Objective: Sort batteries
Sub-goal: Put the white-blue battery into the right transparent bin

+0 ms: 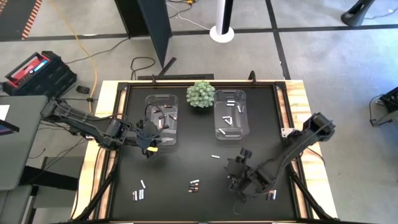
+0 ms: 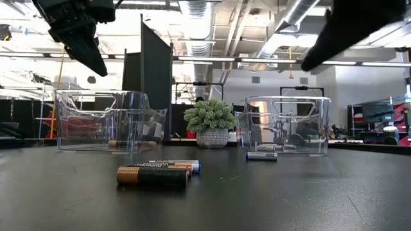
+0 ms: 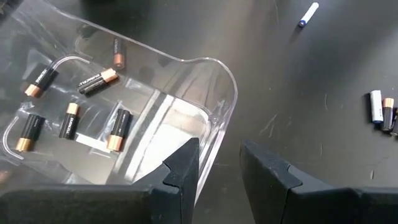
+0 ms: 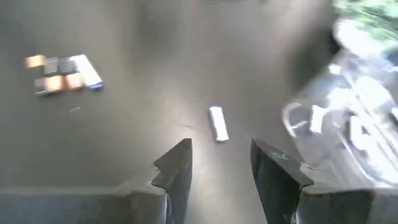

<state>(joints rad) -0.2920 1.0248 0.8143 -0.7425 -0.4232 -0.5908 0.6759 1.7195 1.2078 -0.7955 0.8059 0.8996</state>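
Dark batteries with copper ends (image 3: pixel 74 118) lie in the left clear bin (image 1: pixel 163 118). Pale batteries (image 1: pixel 229 116) lie in the right clear bin (image 1: pixel 231 114). One pale battery (image 4: pixel 217 123) lies loose on the mat between the bins and the near edge, also seen from above (image 1: pixel 215 156). My left gripper (image 3: pixel 217 155) hangs open above the left bin's near right corner (image 1: pixel 149 147), with nothing between its fingers. My right gripper (image 4: pixel 221 155) is open just near-right of the loose pale battery (image 1: pixel 239 163), fingers slanting down and apart from it.
A green spiky plant (image 1: pixel 201 93) stands between the bins at the far side. Mixed batteries lie near the front edge in small groups (image 1: pixel 194 185), (image 1: pixel 139 194) and beside the right arm (image 1: pixel 272 195). Wooden table borders frame the black mat (image 1: pixel 186 168).
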